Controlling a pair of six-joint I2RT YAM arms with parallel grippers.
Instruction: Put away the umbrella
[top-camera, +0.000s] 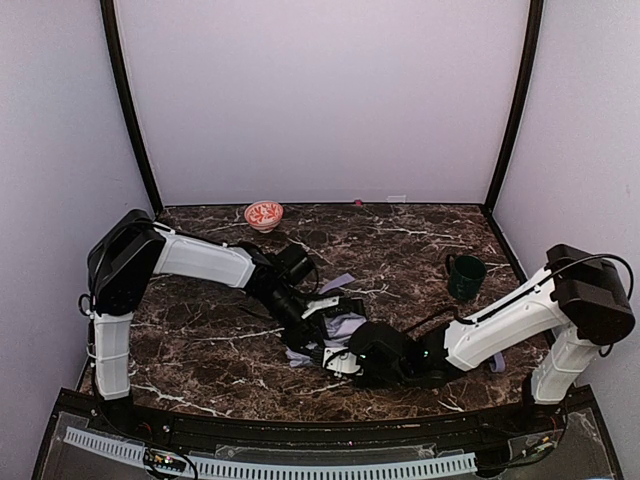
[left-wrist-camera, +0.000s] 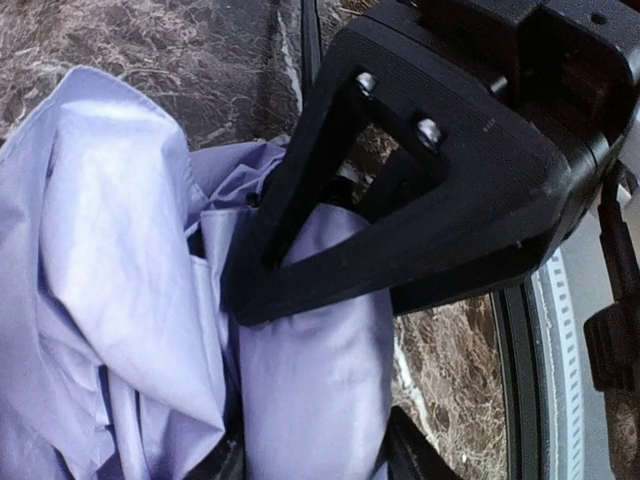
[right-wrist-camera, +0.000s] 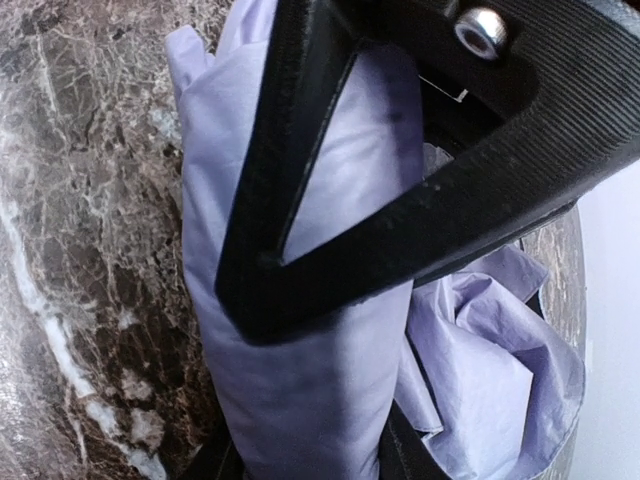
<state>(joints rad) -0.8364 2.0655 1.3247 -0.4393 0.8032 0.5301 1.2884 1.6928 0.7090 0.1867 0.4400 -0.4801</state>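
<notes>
The umbrella (top-camera: 345, 325), a crumpled bundle of pale lavender fabric, lies on the dark marble table (top-camera: 400, 240) between the two arms. My left gripper (top-camera: 328, 308) comes in from the left and my right gripper (top-camera: 345, 362) from the right, both meeting at the bundle. In the left wrist view a rolled fold of the umbrella (left-wrist-camera: 310, 380) fills the gap of my left gripper (left-wrist-camera: 312, 458), which is shut on it. The right arm's black triangular finger (left-wrist-camera: 400, 200) crosses just above. In the right wrist view my right gripper (right-wrist-camera: 305, 462) is shut on the umbrella (right-wrist-camera: 300, 390). In the top view the handle shows just below my right forearm.
A red patterned bowl (top-camera: 264, 214) stands at the back left of the table. A dark green mug (top-camera: 465, 276) sits to the right, behind the right forearm. Pale walls close the table in on three sides.
</notes>
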